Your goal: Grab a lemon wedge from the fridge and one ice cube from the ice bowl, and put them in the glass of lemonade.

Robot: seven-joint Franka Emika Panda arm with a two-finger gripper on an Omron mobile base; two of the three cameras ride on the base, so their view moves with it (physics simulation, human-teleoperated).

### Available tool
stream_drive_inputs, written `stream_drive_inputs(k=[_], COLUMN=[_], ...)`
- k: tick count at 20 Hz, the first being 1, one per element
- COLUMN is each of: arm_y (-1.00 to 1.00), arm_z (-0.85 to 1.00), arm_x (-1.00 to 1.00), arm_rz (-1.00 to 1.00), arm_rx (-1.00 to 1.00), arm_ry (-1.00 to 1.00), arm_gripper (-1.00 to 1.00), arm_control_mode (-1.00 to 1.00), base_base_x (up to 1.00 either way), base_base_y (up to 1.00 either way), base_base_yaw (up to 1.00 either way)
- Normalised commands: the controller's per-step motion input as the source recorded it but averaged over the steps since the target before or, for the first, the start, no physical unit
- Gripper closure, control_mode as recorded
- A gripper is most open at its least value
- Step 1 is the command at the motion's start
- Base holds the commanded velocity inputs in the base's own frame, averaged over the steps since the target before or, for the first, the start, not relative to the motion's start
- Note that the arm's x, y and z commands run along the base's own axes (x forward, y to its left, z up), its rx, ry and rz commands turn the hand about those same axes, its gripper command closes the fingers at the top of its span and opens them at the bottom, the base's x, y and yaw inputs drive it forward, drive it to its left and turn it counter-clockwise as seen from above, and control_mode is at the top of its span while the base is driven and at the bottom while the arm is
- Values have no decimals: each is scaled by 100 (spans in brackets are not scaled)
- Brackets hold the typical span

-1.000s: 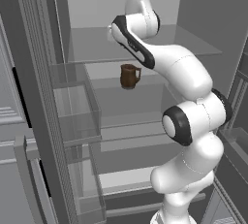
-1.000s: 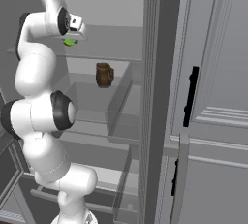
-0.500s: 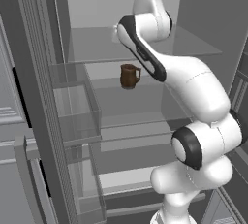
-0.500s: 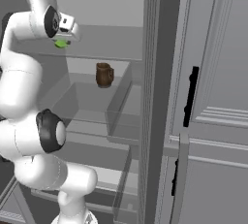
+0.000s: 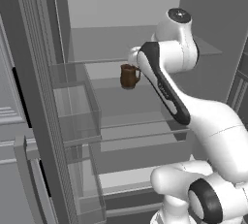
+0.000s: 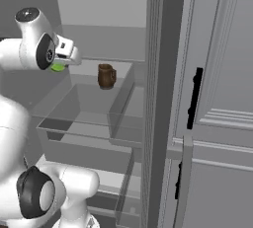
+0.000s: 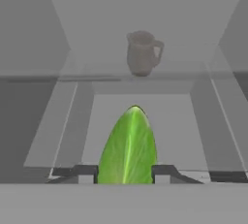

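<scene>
Left base view: arm rises from the lower right and bends up into the open fridge (image 5: 43,121), its wrist level with the upper glass shelf (image 5: 97,68). You have a brown mug (image 5: 129,76) standing on the shelf below, toward its back edge, just left of the wrist. The fingers are behind the wrist here, so you cannot read the grip from this side.

Right base view: gripper (image 6: 60,65) sits near the left front corner of the mug's shelf, with the lemon wedge (image 6: 58,67) showing as a green sliver under the hand. The mug stands apart from it, toward the shelf's right side. The fridge door edge runs close on the right.

Hand view: fingers (image 7: 85,172) are drawn in narrow on the wedge, one tip at each side of its wide base, and its point sticks out toward the mug.

Risk, slip: your hold is only at the wedge's end, so a fast swing could probably twist it loose and drop it into the fridge.

Risk, snag: as you pull out, the elbow or hand could clip the shelf's front edge or the door.

Risk, mug: pushing further in would likely knock the mug.
</scene>
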Motion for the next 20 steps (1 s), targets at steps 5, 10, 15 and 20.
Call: stream_drive_inputs(k=[5,10,15,20], arm_y=[-38,-31,-14,-3], arm_z=[-60,-75,-57,-17], arm_x=[-100,-100,-52,-12], arm_rz=[1,0,0,0], arm_rx=[0,0,-3,0], arm_ry=[16,20,13,8], arm_gripper=[100,100,100,100], arm_control_mode=[-100,-100,-100,-100], base_base_x=[0,0,0,0], base_base_y=[0,0,0,0], base_base_yaw=[0,0,0,0])
